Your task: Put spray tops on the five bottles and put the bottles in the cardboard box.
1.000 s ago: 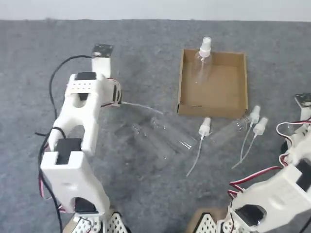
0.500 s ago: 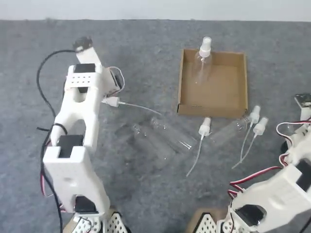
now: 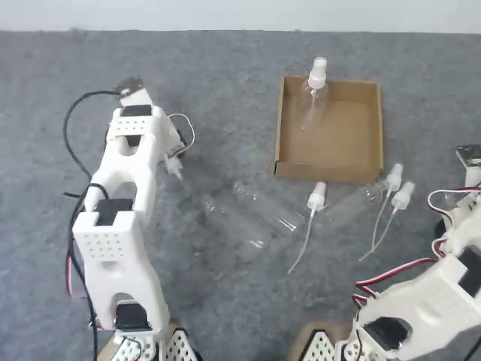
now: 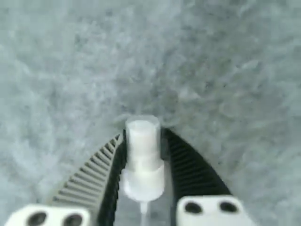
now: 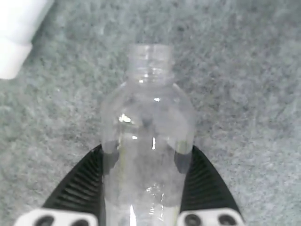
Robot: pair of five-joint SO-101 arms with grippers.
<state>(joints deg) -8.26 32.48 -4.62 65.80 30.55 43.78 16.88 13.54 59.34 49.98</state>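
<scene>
The top (image 4: 143,160) is sitting clenched between the fingers of the left claw (image 4: 143,136). Its white head is poking out past the fingertips and its thin tube is running back toward the wrist. In the high view the left arm (image 3: 135,150) is reaching out over the carpet (image 3: 225,75) on the left side, well apart from the box (image 3: 329,173).

The bottle (image 5: 148,108) meant for a top is being grasped around its body by the right claw (image 5: 146,153). Its open neck is pointing away from that wrist. The right arm (image 3: 428,301) is sitting at the near right corner.

The coming move is hinging, as I judge it, on two long axes: the tube has to be lining up with the open neck. At present the tube end is facing back into the left claw, not outward. The two arms are also standing well apart, with three bare bottles (image 3: 234,219) and three loose tops (image 3: 316,198) lying on the carpet between them. Both claws would need to be closing toward the middle, and the left wrist turning so the tube leads.

One capped bottle (image 3: 310,101) is lying in the box.
</scene>
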